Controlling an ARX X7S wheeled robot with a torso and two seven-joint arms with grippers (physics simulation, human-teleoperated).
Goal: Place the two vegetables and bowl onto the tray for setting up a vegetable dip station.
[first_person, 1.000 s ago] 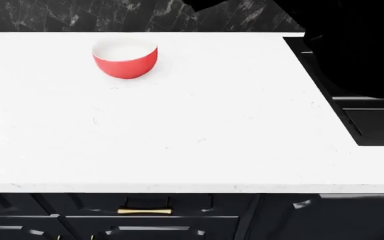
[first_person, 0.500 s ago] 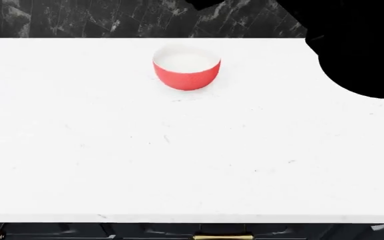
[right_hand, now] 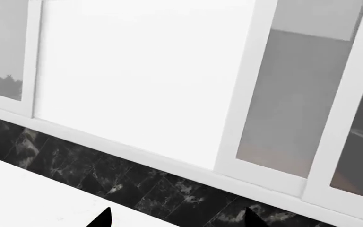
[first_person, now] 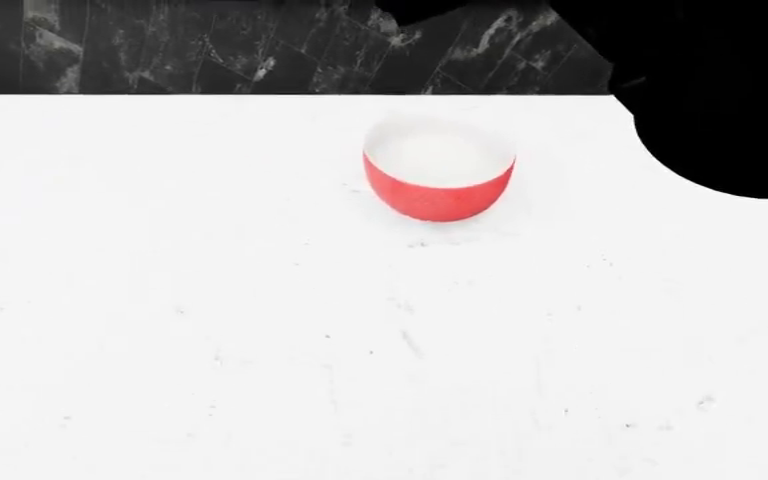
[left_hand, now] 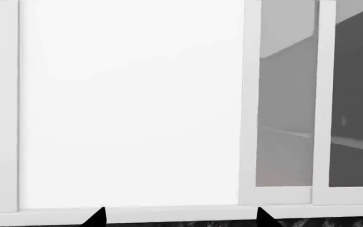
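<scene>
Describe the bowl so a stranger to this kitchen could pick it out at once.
In the head view a white countertop runs back to a dark marbled backsplash. The bowl stands upright toward the back of that countertop, a little right of the middle and short of the backsplash. It is round, red outside and plain white inside, the only coloured thing on the surface.

Each wrist view shows only two dark fingertips of its own pincer, the left pincer (left_hand: 180, 218) and the right pincer (right_hand: 178, 218), set well apart with nothing between them; both point upward
</scene>
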